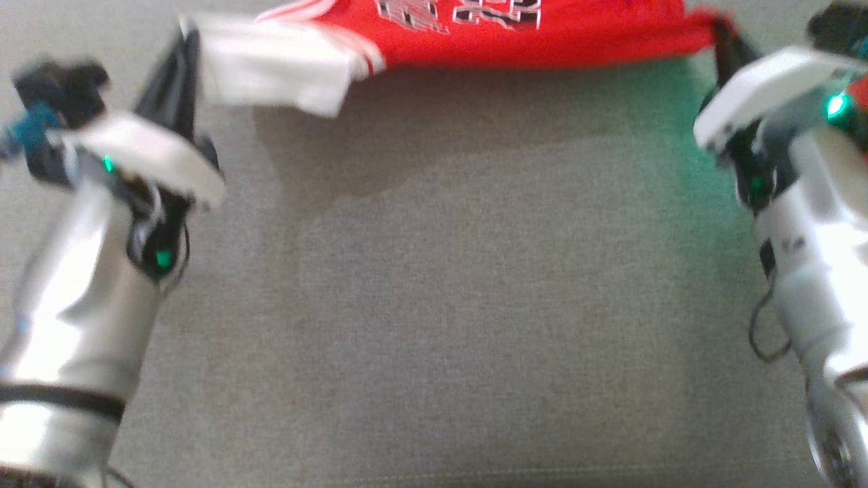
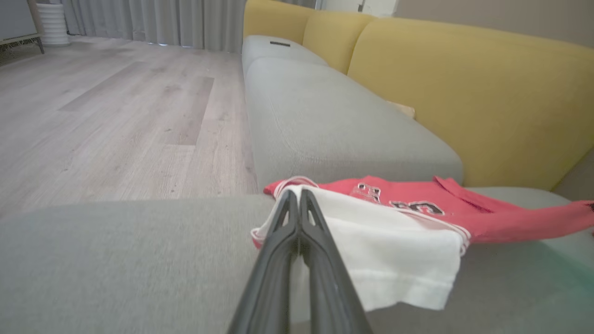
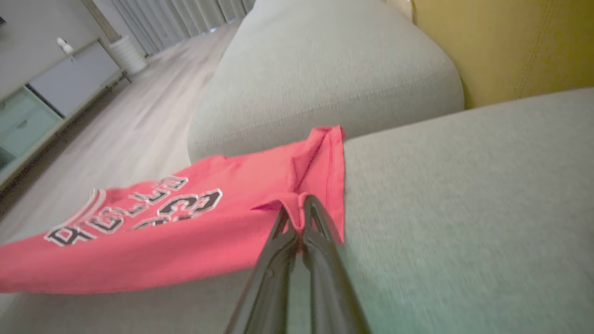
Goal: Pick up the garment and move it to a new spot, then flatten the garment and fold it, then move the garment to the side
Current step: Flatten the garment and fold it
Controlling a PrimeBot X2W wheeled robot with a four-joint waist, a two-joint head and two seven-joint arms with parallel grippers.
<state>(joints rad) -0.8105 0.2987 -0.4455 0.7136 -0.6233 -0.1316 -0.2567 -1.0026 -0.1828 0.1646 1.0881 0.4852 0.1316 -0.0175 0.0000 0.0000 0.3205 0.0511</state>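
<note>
The left gripper [image 2: 297, 198] and right gripper [image 3: 301, 206] are each clamping tight on the shirt [image 1: 542, 37], holding it stretched above the sofa [image 1: 475, 305].

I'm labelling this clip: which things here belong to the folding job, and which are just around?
Job: red-and-white garment, left pincer shut on its white part, right pincer shut on its red edge, grey sofa seat under it.
Just around: yellow back cushions, wooden floor, curtains, cabinet.
</note>
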